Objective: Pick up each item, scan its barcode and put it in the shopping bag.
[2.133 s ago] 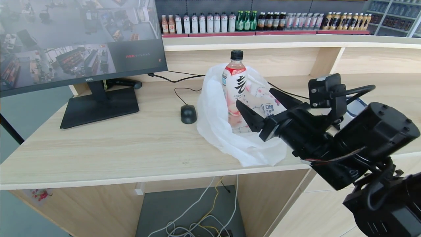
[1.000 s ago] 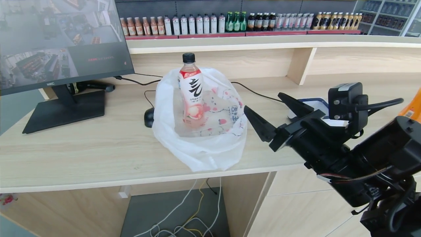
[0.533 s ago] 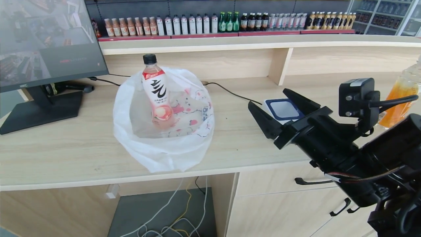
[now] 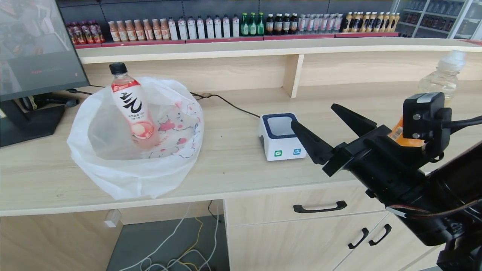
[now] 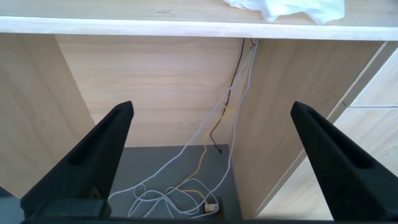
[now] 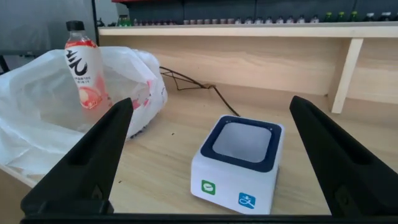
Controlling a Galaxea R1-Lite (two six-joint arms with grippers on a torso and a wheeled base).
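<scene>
A white shopping bag (image 4: pixel 113 169) sits open on the wooden counter (image 4: pixel 233 165), at its left. Inside it a pink drink bottle (image 4: pixel 131 109) stands leaning beside a patterned packet (image 4: pixel 177 128). The white barcode scanner (image 4: pixel 280 137) rests mid-counter, window facing up. My right gripper (image 4: pixel 315 116) hovers open and holds nothing, just right of the scanner and above the counter's front edge. Behind that arm stands an orange drink bottle (image 4: pixel 440 81) with a white cap. The right wrist view has the scanner (image 6: pixel 239 165), bag (image 6: pixel 37 124) and pink bottle (image 6: pixel 84 68) ahead of the open gripper (image 6: pixel 211 106). My left gripper (image 5: pixel 211 112) is open in front of the counter, at about the height of its top.
A monitor (image 4: pixel 34 49) stands at the far left. A raised shelf with an upright divider (image 4: pixel 292 75) backs the counter, with bottle rows (image 4: pixel 233 26) beyond. Drawers with black handles (image 4: pixel 320 207) sit under the scanner. Loose cables (image 5: pixel 186 193) lie in the open bay beneath the bag.
The head camera has swung right, so the whole picture slid left; scanner and orange bottle came into view. My right gripper, open throughout, now stands by the scanner instead of the bag.
</scene>
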